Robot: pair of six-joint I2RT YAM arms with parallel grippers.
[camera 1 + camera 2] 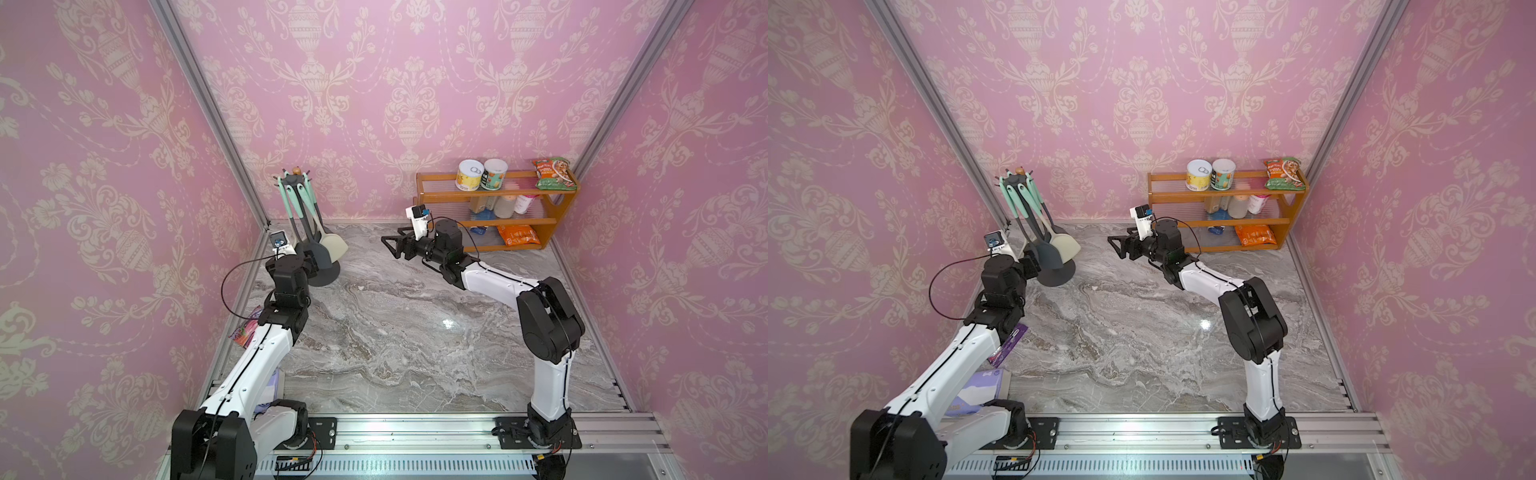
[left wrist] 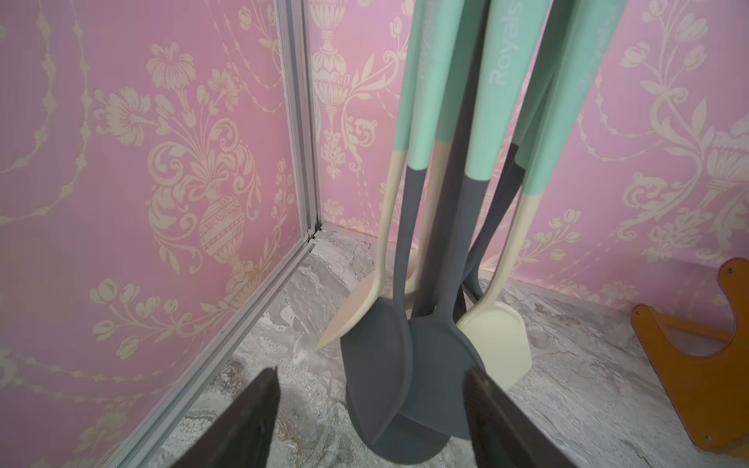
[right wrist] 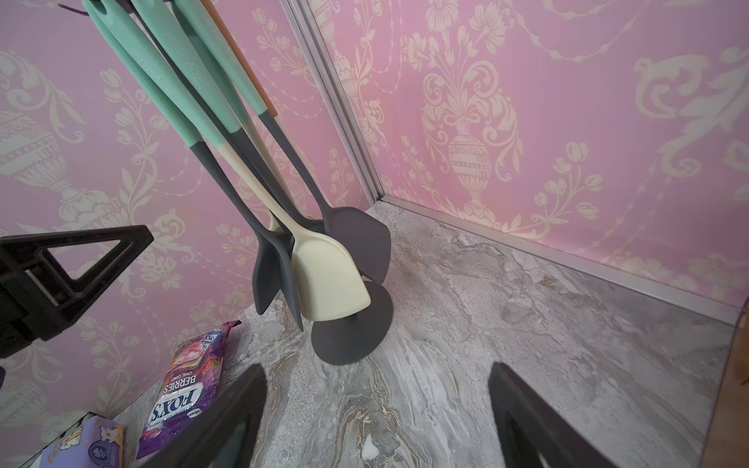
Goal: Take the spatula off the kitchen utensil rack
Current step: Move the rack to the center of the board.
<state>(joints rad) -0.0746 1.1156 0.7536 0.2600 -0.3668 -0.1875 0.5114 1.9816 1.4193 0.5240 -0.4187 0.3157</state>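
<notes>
Rack: the kitchen utensil rack (image 1: 328,272) is matte dark grey, with a round flat disc base, a thin pole and a crown of hooks. It stands upright in the far left corner of the table (image 1: 415,332), near both walls.

Utensils: all have smooth mint handles that narrow into cream or grey necks. The spatula (image 3: 328,279) hangs from the crown. Its head is cream, flat and square-ended, and it sits low over the disc on the side facing the shelf (image 1: 498,222). Grey heads crowd beside it and overlap it.

Left gripper (image 2: 373,372): jaws spread and holding nothing. The dark wedge fingers (image 2: 243,425) flank the lowest grey heads, just beside the disc. Whether either finger touches a head cannot be told.

Right gripper (image 1: 388,245): jaws wide and empty. It is raised over the middle of the table and points toward the rack, well apart from it.

Room to move: the wall side of the rack is tight. The side toward the table's centre is open.

Surface: glossy grey veined marble with aluminium edging. The wallpaper (image 1: 374,83) is pink with a cream pattern. A crinkled purple candy bag (image 3: 186,389) lies by the left wall. The orange wooden shelf stands at the far right.
</notes>
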